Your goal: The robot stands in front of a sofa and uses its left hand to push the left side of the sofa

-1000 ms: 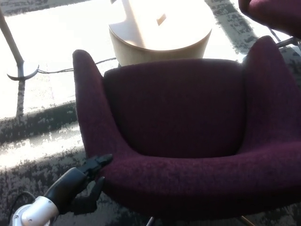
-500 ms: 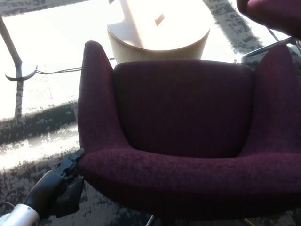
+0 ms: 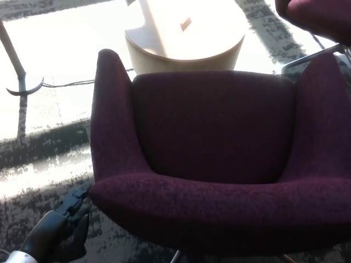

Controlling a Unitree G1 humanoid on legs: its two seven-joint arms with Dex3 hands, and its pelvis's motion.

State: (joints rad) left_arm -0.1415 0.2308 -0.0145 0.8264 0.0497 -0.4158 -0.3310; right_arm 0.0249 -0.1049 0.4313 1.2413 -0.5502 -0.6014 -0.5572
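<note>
A dark maroon upholstered sofa chair [image 3: 214,142] fills most of the head view, its back facing me. My black left hand [image 3: 68,222] sits low at the bottom left, just off the sofa's near left corner. Its fingers are spread and hold nothing, and one fingertip [image 3: 83,190] points at the sofa's left edge. Whether that tip touches the fabric is unclear. My right hand does not show.
A round light wooden table [image 3: 186,41] stands beyond the sofa. A thin metal stand base [image 3: 22,82] and a cable [image 3: 71,83] lie on the patterned carpet at the left. Part of a second maroon seat [image 3: 318,16] shows at the top right.
My left hand has drawn back down and to the left, away from the sofa's near edge. The sofa has shifted slightly right in the picture since a second ago.
</note>
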